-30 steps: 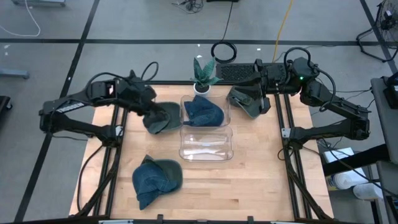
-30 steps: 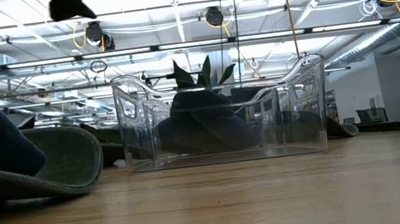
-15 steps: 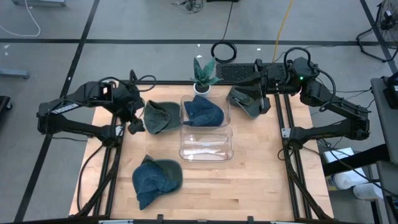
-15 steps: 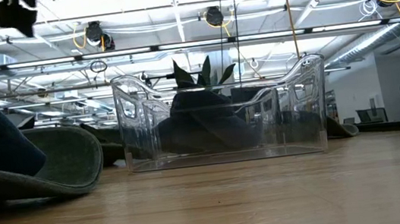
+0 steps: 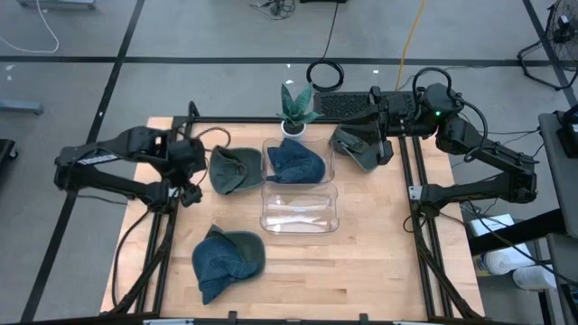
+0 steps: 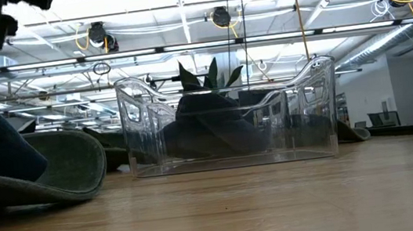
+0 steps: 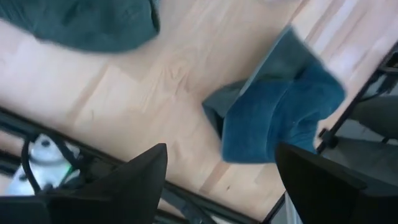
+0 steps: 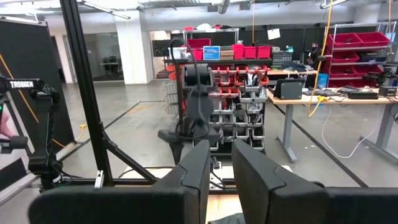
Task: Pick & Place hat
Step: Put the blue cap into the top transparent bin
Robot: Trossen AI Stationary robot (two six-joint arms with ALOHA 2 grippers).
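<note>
Left end effector (image 5: 190,183), fingers spread and empty, hovers beside the green hat (image 5: 233,169) (apparently just set down); right end effector (image 5: 375,117), fingers nearly together, waits at the tabletop's (image 5: 379,253) far edge.

- The left gripper (image 5: 190,185) sits at the left-centre of the high view, jaws spread wide and empty, its arm reaching in from the left edge.
- In the low view it hangs at the upper left.
- The right gripper (image 5: 366,135) rests at the upper right, fingers (image 8: 196,165) nearly together.
</note>
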